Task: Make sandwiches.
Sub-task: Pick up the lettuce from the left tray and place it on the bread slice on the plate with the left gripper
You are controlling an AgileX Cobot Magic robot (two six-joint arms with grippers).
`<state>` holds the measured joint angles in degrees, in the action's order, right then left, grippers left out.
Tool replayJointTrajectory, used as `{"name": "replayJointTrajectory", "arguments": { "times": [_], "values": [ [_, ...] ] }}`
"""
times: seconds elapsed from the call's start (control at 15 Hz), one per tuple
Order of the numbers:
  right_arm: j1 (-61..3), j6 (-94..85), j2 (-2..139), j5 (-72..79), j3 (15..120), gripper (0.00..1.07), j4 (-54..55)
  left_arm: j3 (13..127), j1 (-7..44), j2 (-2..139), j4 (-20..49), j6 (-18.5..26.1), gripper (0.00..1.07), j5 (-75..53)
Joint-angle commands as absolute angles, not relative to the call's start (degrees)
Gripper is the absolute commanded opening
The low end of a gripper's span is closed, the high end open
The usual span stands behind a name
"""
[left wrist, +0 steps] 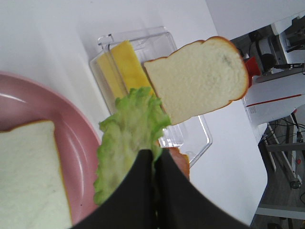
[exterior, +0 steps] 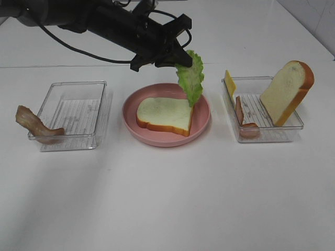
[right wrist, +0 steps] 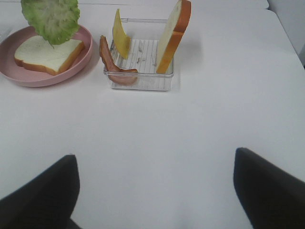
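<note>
A robotics lab or test room is suggested, not a kitchen. A bare white table [exterior: 167,209] is set with clear plastic trays [exterior: 78,83], a pink plate [exterior: 130,117] and nothing but toy food, such as a bread slice [exterior: 165,114]. A toy lettuce leaf [exterior: 191,78] is held up by a black robot arm [exterior: 104,21] with a cable [exterior: 78,51] attached. Beyond the table edge, white and red equipment [left wrist: 274,93] and metal frames [left wrist: 286,148] are seen on a grey floor [left wrist: 281,200]
</note>
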<state>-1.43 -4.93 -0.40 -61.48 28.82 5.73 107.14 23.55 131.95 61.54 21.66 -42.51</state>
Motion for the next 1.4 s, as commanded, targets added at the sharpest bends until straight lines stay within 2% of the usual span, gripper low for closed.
{"name": "replayJointTrajectory", "arguments": {
  "times": [0.07,0.2,0.53,0.67,0.8,0.87,0.93,1.0,1.07,1.13,1.27,1.33,1.4],
  "values": [
    [-1.4,-4.8,-0.7,-60.8,28.9,0.83,5.7,107.2,23.7,134.6,61.6,21.9,0.0,-44.1],
    [-1.4,-4.8,-0.7,-60.8,28.9,0.83,5.7,107.2,23.7,136.6,60.2,21.9,0.0,-44.7],
    [-1.4,-4.8,-0.7,-60.8,28.9,0.83,5.7,107.2,21.3,136.9,51.4,21.3,0.0,-44.8],
    [-1.4,-4.8,-0.7,-60.8,28.9,0.83,5.7,107.2,21.3,136.9,47.8,19.0,0.0,-44.2],
    [-1.4,-4.8,-0.7,-60.8,28.9,0.83,5.7,107.2,21.3,137.0,42.0,12.6,0.01,-42.4],
    [-1.4,-4.8,-0.7,-60.8,28.9,0.83,5.7,107.2,21.3,137.0,39.9,10.1,0.05,-41.7],
    [-1.4,-4.8,-0.7,-60.8,28.9,0.83,5.7,107.2,21.3,137.0,38.2,7.4,0.2,-40.8],
    [-1.4,-4.8,-0.7,-60.8,28.9,0.83,5.7,107.2,21.3,137.0,38.2,7.4,0.25,-40.8],
    [-1.4,-4.8,-0.7,-60.8,28.9,0.83,5.7,107.2,21.3,137.0,38.2,7.4,0.5,-40.8],
    [-1.4,-4.8,-0.7,-60.8,28.9,0.83,5.7,107.2,21.3,137.0,38.2,7.4,0.58,-40.8],
    [-1.4,-4.8,-0.7,-60.8,28.9,0.83,5.7,107.3,21.3,136.6,37.6,7.9,0.81,-40.9],
    [-1.4,-4.8,-0.7,-60.8,28.9,0.83,5.7,107.3,21.3,135.3,34.6,9.3,0.81,-40.9],
    [-1.4,-4.8,-0.7,-60.8,28.9,0.83,5.7,107.3,21.3,135.3,34.6,9.3,0.81,-40.9]
  ]
}}
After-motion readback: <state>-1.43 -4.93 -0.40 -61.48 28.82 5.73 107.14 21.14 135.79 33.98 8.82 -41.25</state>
